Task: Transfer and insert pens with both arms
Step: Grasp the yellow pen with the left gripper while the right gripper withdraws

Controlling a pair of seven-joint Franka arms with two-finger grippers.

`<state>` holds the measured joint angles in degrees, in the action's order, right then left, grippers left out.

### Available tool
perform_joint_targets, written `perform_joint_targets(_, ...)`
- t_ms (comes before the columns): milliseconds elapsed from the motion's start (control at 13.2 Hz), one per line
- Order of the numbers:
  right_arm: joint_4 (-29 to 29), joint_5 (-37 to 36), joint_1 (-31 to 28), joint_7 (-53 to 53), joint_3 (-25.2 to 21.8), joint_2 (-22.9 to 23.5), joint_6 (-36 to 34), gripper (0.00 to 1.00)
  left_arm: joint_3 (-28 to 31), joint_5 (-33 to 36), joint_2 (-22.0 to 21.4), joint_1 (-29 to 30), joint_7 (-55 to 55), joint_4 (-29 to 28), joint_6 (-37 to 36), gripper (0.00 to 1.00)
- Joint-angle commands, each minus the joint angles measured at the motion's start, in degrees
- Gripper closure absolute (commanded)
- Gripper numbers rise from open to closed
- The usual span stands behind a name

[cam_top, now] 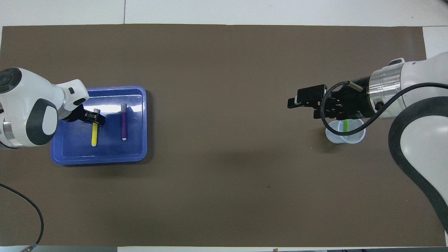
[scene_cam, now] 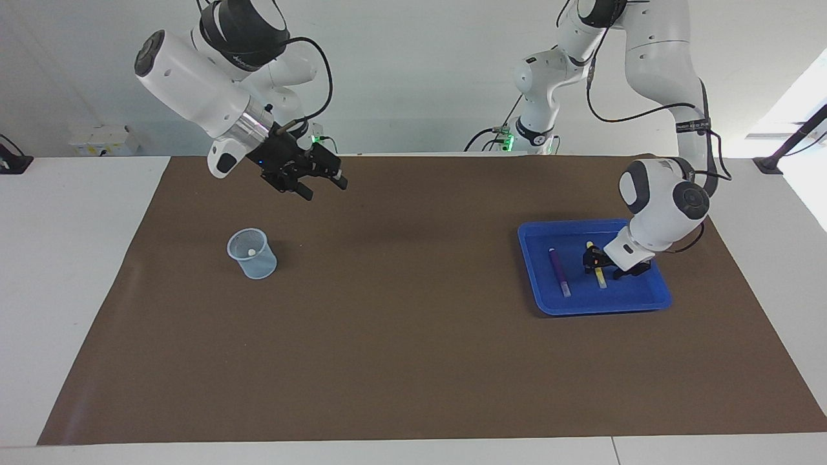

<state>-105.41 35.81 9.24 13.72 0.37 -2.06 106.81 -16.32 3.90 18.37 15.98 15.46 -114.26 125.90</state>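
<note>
Green pen (cam_top: 345, 125) in both views

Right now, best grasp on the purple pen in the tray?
Grip the purple pen mid-barrel, coming straight down, fingers across its width. It lies flat in the blue tray, clear of the yellow pen and the left gripper.

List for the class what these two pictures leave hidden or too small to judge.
- Green pen: overhead view, upper part hidden by the right tool; facing view shows only its pale end in the cup.
- Left tool at the yellow pen in the tray: whether it grips, too small in both views.
</note>
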Motion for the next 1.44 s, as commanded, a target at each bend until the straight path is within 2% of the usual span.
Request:
perform_joint_targets(0, -0.1, 1.4, 1.5, 4.8, 0.0, -0.1, 0.8, 0.0, 0.0, 1.3, -0.3, -0.3, -0.4, 0.0, -0.7, 0.49)
perform_joint_targets(227, -0.3, 4.5, 1.9, 5.5, 0.1, -0.1, 1.6, 0.0, 0.0, 1.3, -0.3, -0.3, -0.5, -0.3, 0.0, 0.73)
perform_joint_targets(378, -0.3, 7.2, 1.9, 6.9, 0.1, -0.1, 1.7, 0.0, 0.1, 1.3, -0.3, -0.3, -0.6, -0.3, 0.0, 0.95)
perform_joint_targets(453, -0.4, 7.3, 1.9, 7.0, 0.1, -0.2, 1.8, 0.0, 0.0, 1.3, -0.3, -0.3, -0.6, -0.3, 0.0, 1.0)
perform_joint_targets(756, -1.8, 8.1, 4.4, 10.5, 0.2, -0.8, 2.4, 0.0, 0.1, 1.3, -0.3, -0.3, -0.6, 0.0, -0.1, 1.0)
perform_joint_targets(907, -1.9, 8.2, 5.5, 12.3, 0.2, -0.8, 4.7, 0.0, 0.0, 0.8, -0.3, -0.2, -0.8, 1.9, -2.8, 1.0)
perform_joint_targets(1134, -3.6, 9.0, 7.5, 13.7, 0.2, -1.5, 7.5, 0.0, -0.5, 0.4, -0.3, -1.3, -6.8, 8.8, -13.3, 1.0)
perform_joint_targets(1360, -3.6, 9.2, 7.5, 13.7, 0.2, -1.5, 7.5, 0.0, -2.4, -6.5, -1.0, -2.0, -16.3, 15.6, -23.5, 1.0)
